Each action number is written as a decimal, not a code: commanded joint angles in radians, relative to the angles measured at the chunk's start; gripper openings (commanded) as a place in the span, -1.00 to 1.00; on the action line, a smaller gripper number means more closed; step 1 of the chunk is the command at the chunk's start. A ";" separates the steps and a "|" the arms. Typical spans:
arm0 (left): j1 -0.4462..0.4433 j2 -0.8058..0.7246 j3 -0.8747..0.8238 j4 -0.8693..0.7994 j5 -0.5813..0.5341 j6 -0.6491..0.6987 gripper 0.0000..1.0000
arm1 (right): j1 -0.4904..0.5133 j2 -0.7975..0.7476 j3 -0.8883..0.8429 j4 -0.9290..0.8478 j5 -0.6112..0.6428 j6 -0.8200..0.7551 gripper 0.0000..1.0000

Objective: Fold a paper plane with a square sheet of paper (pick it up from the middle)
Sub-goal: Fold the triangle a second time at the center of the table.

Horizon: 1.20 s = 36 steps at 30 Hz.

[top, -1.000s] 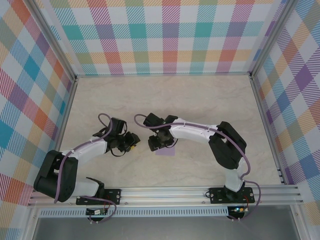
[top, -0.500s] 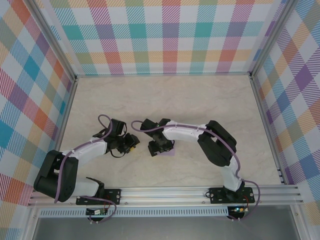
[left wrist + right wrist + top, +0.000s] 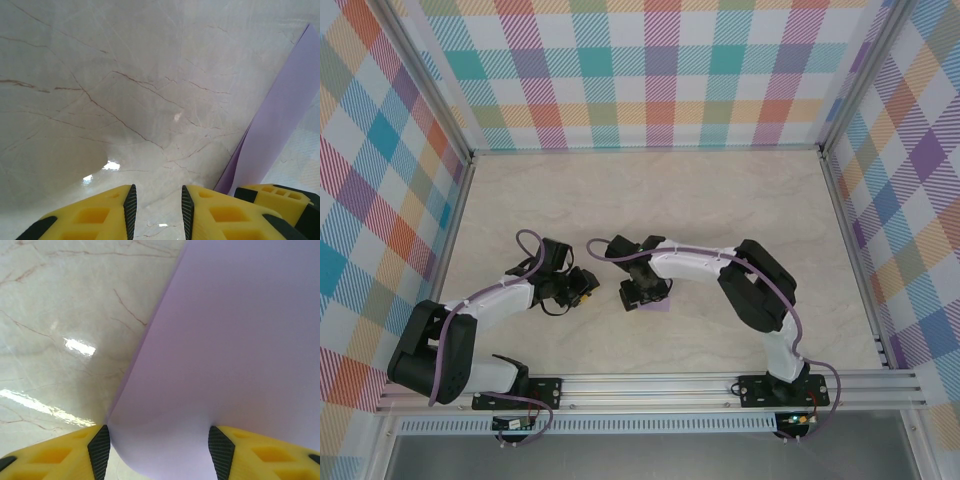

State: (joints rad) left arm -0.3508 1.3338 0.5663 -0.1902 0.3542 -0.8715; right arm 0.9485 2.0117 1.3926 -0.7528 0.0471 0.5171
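- The square sheet of paper [image 3: 658, 304] lies on the table [image 3: 720, 200] at the centre of the top view, mostly hidden under the right pincer [image 3: 640, 293].
- It will likely handle as very light, thin and limp. It buckles readily, slides on the glossy marble and keeps any crease. The best hold is probably mid-sheet, pinching up a small ridge rather than prying at an edge.
- Right wrist view: the right pincer's fingers [image 3: 97, 445] are spread wide, with lavender paper spanning the gap and bowing slightly. Nothing is clamped, and I cannot tell whether they touch the paper.
- Left wrist view: the left pincer [image 3: 157, 210] is open only a narrow slit and holds nothing. It shows the sheet's edge at the right of the frame, apparently lifted off the table, which the top view cannot resolve.
- The top view shows the two pincers near each other but apart.
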 commanded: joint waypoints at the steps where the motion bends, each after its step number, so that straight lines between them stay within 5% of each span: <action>1: 0.013 -0.002 -0.013 -0.015 0.008 -0.001 -0.36 | -0.038 0.029 -0.084 0.063 -0.134 -0.003 0.16; 11: 0.013 -0.016 -0.014 0.003 0.034 0.006 -0.36 | -0.080 0.024 -0.106 0.058 -0.129 0.006 -0.01; 19: -0.019 0.001 -0.017 0.165 0.194 0.016 -0.40 | -0.124 -0.011 -0.158 0.152 -0.231 0.007 -0.15; 26: -0.124 0.098 0.014 0.300 0.227 -0.029 -0.66 | -0.191 -0.096 -0.251 0.301 -0.401 -0.002 -0.20; 36: -0.225 0.258 0.072 0.375 0.215 -0.054 -0.93 | -0.230 -0.163 -0.309 0.370 -0.456 -0.002 -0.20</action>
State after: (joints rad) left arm -0.5476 1.5517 0.6052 0.1390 0.5537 -0.9207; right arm 0.7284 1.8729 1.1061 -0.4259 -0.3901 0.5182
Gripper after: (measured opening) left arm 0.051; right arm 0.397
